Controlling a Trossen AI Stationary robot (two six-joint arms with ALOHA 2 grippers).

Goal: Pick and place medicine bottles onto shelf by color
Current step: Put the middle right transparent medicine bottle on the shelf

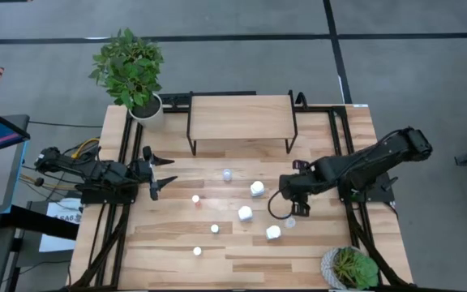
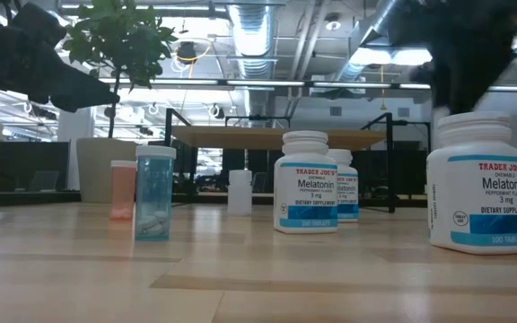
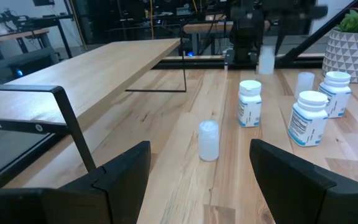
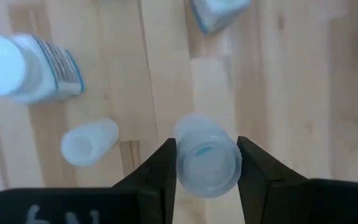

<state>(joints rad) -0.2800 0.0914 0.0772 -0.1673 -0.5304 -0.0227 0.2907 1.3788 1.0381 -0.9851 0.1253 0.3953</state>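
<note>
My right pincer (image 4: 207,163) is pressed on a pale translucent bottle (image 4: 206,162), one finger on each side of its round body, seen cap-on from above. I judge the grip has only just seated, so the step in hand is to secure it and lift. To do it well I should hold squarely across the widest part of the body, rise straight up before travelling, and stay clear of the white Melatonin bottle (image 4: 23,68) and the small clear bottle (image 4: 89,141) just beside mine.

The held bottle stands upright, its long axis vertical and its cap pointing up at my wrist; keeping that axis vertical should let it land flat on the shelf (image 1: 240,118).

Relative to that shelf, the bottle hangs above the desk (image 1: 177,264) out in front of its right-hand legs, well apart from it. The shelf top looks bare.

My left pincer (image 1: 162,174) waits with fingers spread wide, beyond the shelf's left front corner.
</note>
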